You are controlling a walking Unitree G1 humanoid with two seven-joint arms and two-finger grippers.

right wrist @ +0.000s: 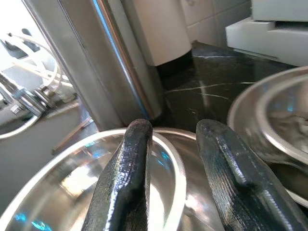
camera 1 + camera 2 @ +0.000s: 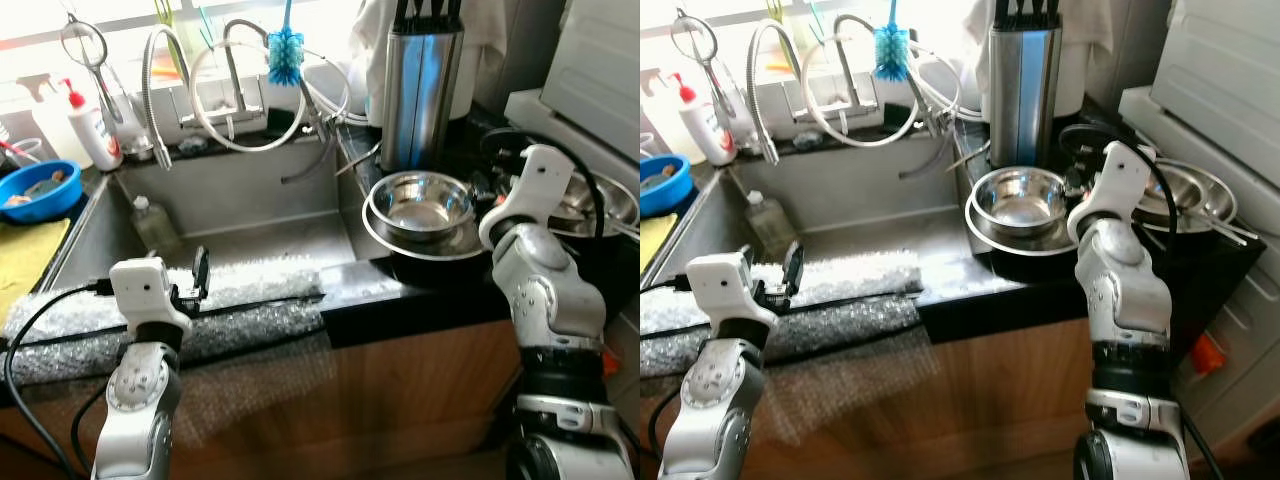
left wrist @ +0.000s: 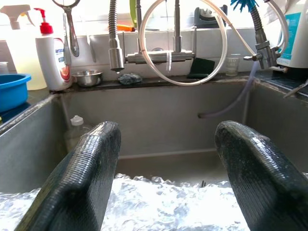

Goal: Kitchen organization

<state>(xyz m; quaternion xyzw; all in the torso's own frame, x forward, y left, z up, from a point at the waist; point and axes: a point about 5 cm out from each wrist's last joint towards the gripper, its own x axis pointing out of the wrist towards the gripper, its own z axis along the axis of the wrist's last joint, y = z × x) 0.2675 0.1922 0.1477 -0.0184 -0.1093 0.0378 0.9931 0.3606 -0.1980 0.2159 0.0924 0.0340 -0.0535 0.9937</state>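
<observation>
A small steel bowl (image 2: 420, 200) sits nested in a wider steel bowl (image 2: 425, 248) on the black counter right of the sink (image 2: 250, 190). My right gripper (image 1: 173, 139) is at the small bowl's right rim, open, with one finger over the inside and the other outside; the rim (image 1: 175, 159) runs through the gap. My left gripper (image 3: 166, 139) is open and holds nothing, hovering over the bubble wrap (image 2: 250, 295) laid along the sink's front edge, pointing at the faucet (image 3: 115, 53).
A steel knife block (image 2: 420, 90) stands behind the bowls, and another steel bowl (image 2: 605, 200) lies further right. A plastic bottle (image 2: 150, 220) is in the sink. On the left are a blue bowl (image 2: 40, 190), a soap bottle (image 2: 95, 130) and a yellow cloth (image 2: 25, 260).
</observation>
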